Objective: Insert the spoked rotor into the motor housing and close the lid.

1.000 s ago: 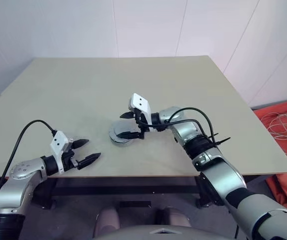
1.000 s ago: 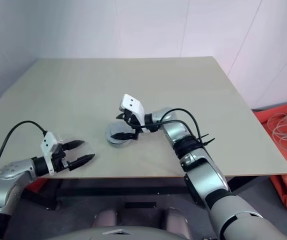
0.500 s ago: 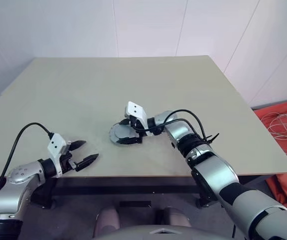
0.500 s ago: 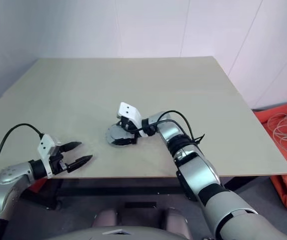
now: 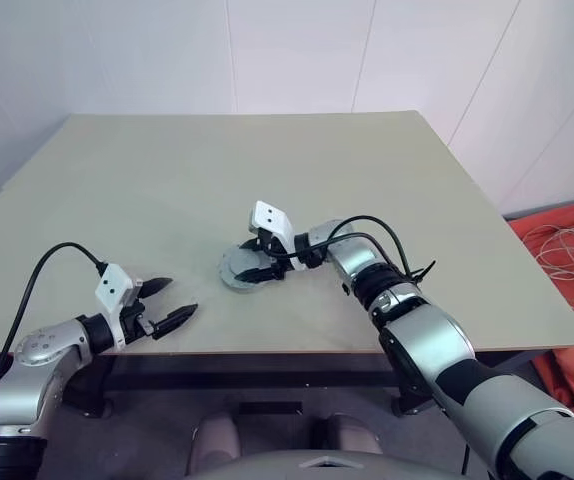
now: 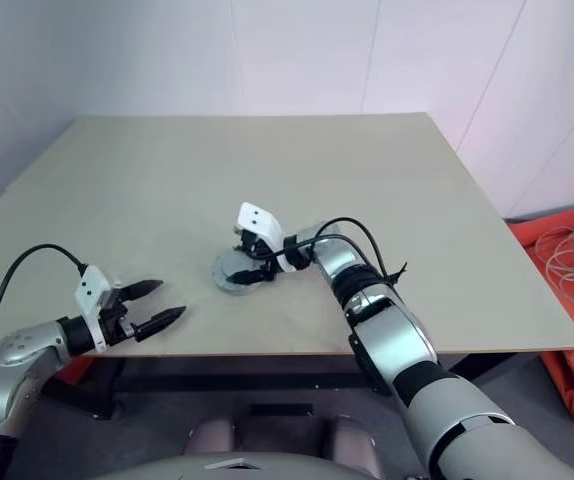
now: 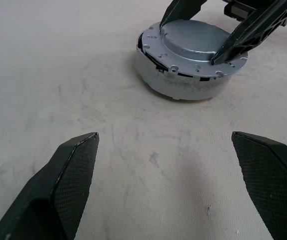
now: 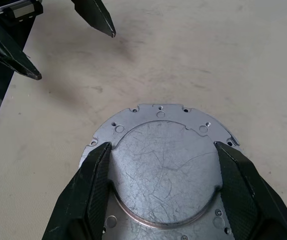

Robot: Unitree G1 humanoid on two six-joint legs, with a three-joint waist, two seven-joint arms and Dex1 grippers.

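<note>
One round, scratched grey metal lid [image 8: 163, 165], plain face up.

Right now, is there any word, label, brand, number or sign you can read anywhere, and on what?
None can be read: the lid, the table and both grippers, left gripper and right gripper, carry no visible print.
</note>
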